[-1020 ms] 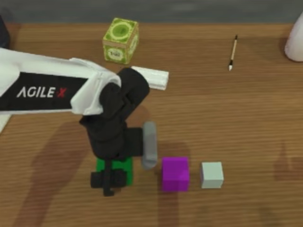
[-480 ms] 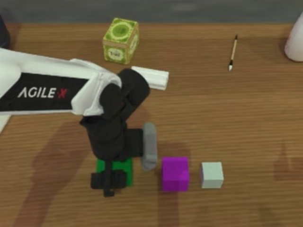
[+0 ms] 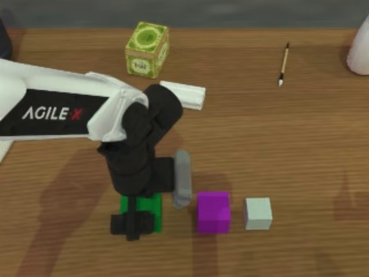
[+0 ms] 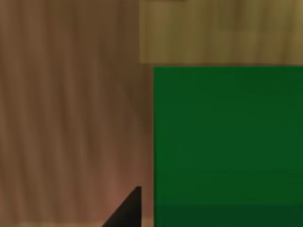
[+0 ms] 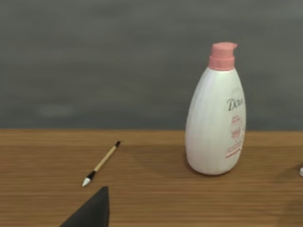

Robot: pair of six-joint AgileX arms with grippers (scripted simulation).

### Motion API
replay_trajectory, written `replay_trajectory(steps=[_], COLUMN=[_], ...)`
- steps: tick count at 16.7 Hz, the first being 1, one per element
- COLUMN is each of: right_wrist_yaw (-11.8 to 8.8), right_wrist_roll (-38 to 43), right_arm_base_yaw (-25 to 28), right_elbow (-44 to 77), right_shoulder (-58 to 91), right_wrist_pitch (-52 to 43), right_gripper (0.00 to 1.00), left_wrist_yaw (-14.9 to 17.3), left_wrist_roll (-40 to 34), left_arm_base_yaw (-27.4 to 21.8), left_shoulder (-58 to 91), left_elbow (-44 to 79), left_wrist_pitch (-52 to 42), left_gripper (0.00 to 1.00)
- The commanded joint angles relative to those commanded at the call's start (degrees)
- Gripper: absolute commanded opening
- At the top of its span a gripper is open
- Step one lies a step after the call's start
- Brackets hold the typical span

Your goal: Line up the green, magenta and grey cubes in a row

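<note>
— Are the jaws of the left gripper (image 3: 134,224) clenched or let go?
— That cannot be told. They are held low over the green cube (image 3: 151,209), and much of the cube is hidden under them. In the left wrist view the cube is seen very close.
— Where are the other cubes found?
— The magenta cube (image 3: 213,212) is set on the table (image 3: 288,144) off to the right of the jaws, apart from the green one. The grey cube (image 3: 257,213) is placed just past the magenta one, farther from the jaws, with a small gap. All three are seen in one line.
— What else is seen?
— A printed box (image 3: 147,49) and a white ridged block (image 3: 184,93) are found well behind the jaws. A small brush (image 3: 283,64) is laid far off to the right. Only a dark tip of the right gripper (image 5: 92,210) is shown, near a white bottle (image 5: 215,118); its jaws cannot be judged either.
</note>
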Motion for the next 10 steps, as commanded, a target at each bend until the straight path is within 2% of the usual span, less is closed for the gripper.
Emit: replay_trajectory(steps=[10], right_wrist_yaw=[0.0], right_wrist_roll=[0.0], right_arm_base_yaw=[0.0], right_elbow=[0.0], right_shoulder=[0.0], right_wrist_pitch=[0.0], right_gripper=[1.00], left_wrist_yaw=[0.0], left_wrist_roll=[0.0], left_arm_base_yaw=[0.1], left_shoulder=[-0.1], left_elbow=[0.2], left_wrist_pitch=[-0.2], left_gripper=[1.00])
